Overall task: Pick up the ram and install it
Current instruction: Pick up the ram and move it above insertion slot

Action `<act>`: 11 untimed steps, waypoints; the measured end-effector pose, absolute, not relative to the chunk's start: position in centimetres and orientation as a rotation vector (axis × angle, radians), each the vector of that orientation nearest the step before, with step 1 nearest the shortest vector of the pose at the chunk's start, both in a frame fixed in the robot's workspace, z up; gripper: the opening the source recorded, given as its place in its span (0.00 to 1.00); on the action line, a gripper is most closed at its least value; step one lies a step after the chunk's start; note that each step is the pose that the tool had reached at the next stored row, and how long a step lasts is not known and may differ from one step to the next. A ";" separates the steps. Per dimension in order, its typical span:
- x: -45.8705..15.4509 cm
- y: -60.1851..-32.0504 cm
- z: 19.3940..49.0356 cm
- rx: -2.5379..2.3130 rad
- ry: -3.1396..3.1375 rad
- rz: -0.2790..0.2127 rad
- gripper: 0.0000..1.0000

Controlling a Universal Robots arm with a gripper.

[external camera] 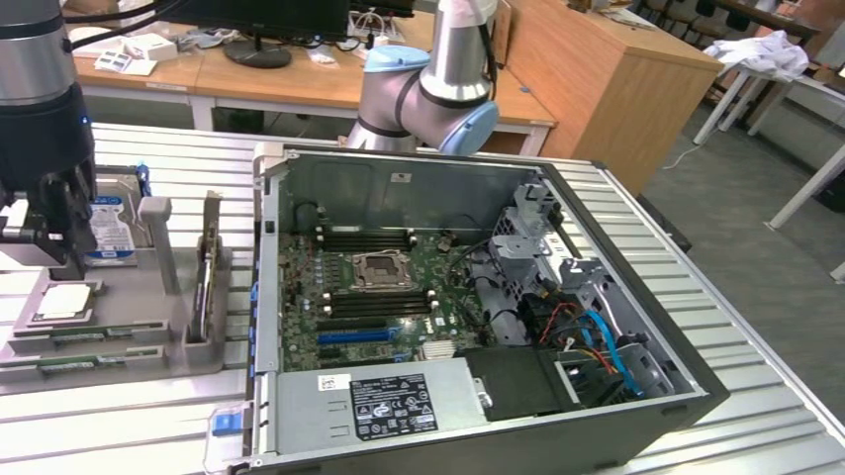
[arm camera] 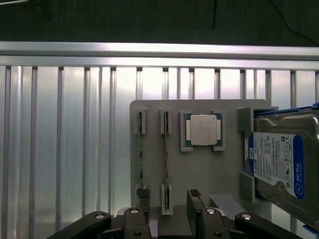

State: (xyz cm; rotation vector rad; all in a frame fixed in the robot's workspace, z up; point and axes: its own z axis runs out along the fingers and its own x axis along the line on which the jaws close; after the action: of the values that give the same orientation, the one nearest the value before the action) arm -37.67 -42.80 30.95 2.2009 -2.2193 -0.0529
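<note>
Plainly, the job has barely begun: nothing is lifted and nothing is installed. In the wrist view the end effector (arm camera: 168, 196) hangs low over the grey tray (arm camera: 199, 174) with its jaws partly open and empty. The fingertips are still above the ram (arm camera: 166, 159), near one end of it and, as far as I can judge, not touching it.

The ram stands on edge in its holders in the tray, with a second stick (arm camera: 141, 159) just beside it. The square processor chip (arm camera: 203, 130) comes next along, and the hard drive (arm camera: 281, 167) is at the tray's far side. The tray lies on the ribbed counter (arm camera: 65, 149) near one of its edges. In the exterior view it sits beside the open computer case (external camera: 396, 183), toward the exterior view's left.

Inside the case the long black memory slots (external camera: 376, 238) on the motherboard (external camera: 442, 267) look empty, so gripping, lifting, carrying and seating all remain.

Several things are hard to make out:
- The end of the ram nearest the end effector is covered by the end effector's body, so the clearance there is unclear.
- In the exterior view the arm's dark wrist (external camera: 46, 168) hides part of the tray and the frame edge cuts it off.
- Whether the slot latches stand open cannot be told
</note>
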 end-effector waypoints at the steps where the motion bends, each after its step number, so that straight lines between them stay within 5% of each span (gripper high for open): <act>1: -37.7 -42.9 31.0 2.201 -2.219 -0.053 0.43; 11: -37.7 -43.9 31.0 2.201 -2.219 -0.053 0.43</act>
State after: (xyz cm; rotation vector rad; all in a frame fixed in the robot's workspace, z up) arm -37.67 -43.89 30.95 2.2010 -2.2193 -0.0530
